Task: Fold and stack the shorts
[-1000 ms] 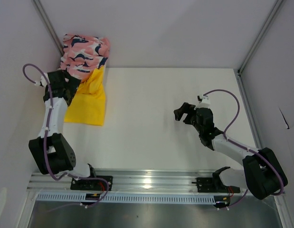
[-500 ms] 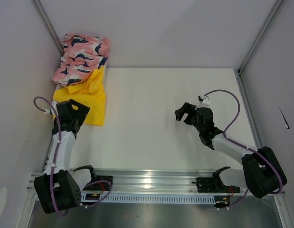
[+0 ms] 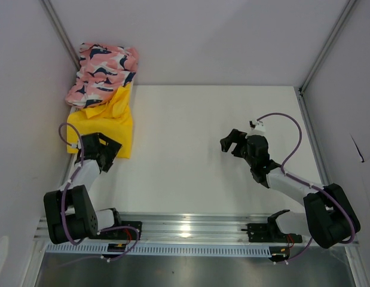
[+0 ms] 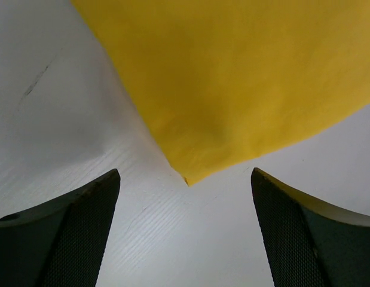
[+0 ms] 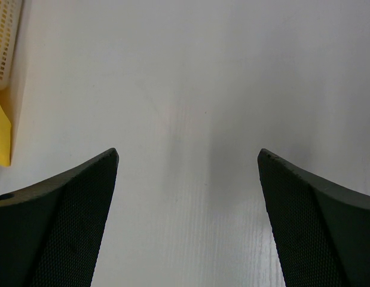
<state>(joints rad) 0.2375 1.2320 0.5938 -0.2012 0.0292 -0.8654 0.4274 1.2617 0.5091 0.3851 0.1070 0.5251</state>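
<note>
Yellow shorts (image 4: 244, 78) lie just ahead of our left gripper (image 4: 185, 176), its jaws wide and empty. Our right gripper (image 5: 187, 154) gapes empty too.

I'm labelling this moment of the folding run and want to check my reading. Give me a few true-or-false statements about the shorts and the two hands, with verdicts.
1. The left hand is open and empty, with a corner of the yellow shorts just ahead of it. True.
2. The pink shorts lie folded flat in the middle of the table. False: they are bunched at the far left corner, overlapping the yellow shorts' far edge.
3. The right hand grips the yellow shorts. False: it is open over bare table, holding nothing.
4. The yellow shorts lie on the table's left side. True.
</note>
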